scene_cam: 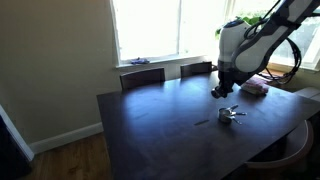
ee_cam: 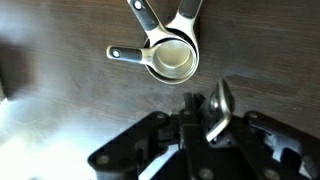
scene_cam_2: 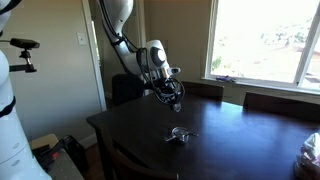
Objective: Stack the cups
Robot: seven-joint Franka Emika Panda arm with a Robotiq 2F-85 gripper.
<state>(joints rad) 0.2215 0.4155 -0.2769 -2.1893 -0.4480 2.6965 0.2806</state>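
Above the table [scene_cam: 150,120], hand [ee_cam: 205,105] shut on a thin metal item, at 6 o'clock of the nested cups [ee_cam: 172,58] in wrist view; lowering shut risks clipping a handle, spilling the stack

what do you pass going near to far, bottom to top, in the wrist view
gripper, shut on a thin metal item → bare strip of dark table → cups, nested together → two handles running off the top edge
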